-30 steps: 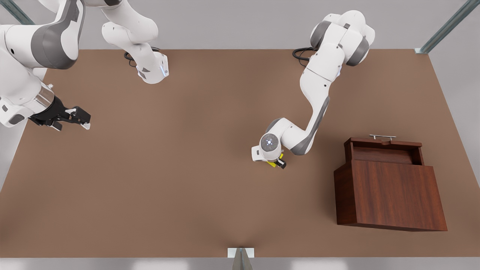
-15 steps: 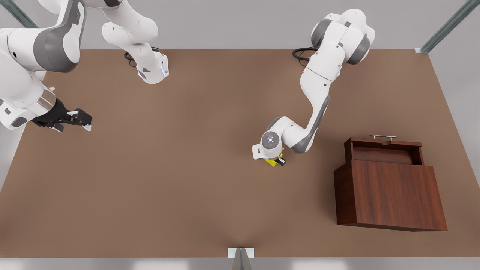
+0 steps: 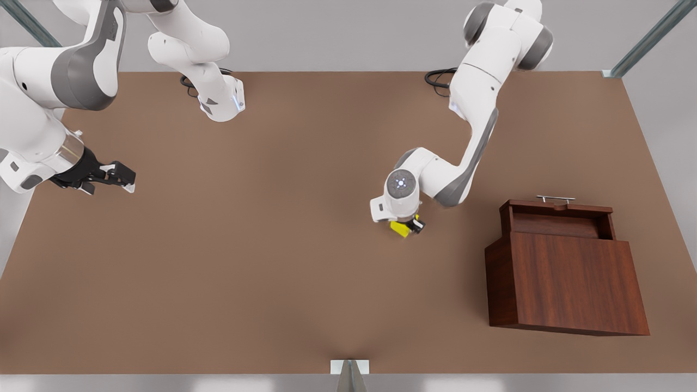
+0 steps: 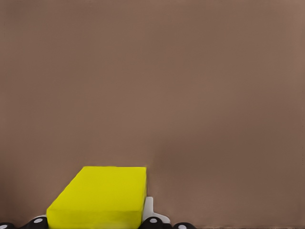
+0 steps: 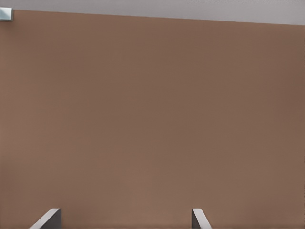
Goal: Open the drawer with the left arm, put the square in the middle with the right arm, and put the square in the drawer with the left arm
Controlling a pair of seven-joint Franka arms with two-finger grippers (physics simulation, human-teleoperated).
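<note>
Elbow high, the left arm (image 3: 468, 136) folds down from the table's far edge so its wrist points straight at the tabletop (image 3: 272, 245) near the middle. The left gripper (image 3: 408, 225) is clamped on the square (image 3: 402, 229) (its yellow top also sits between the fingers in the left wrist view (image 4: 102, 198)). The drawer (image 3: 561, 218) stands pulled open out of the cabinet (image 3: 566, 283) toward the far side, on the front view's right, with bare brown table between it and the square. The right arm (image 3: 49, 109) waits over the edge at the front view's left, its right gripper (image 3: 122, 177) angled down, fingers (image 5: 47, 219) spread apart over bare table.
</note>
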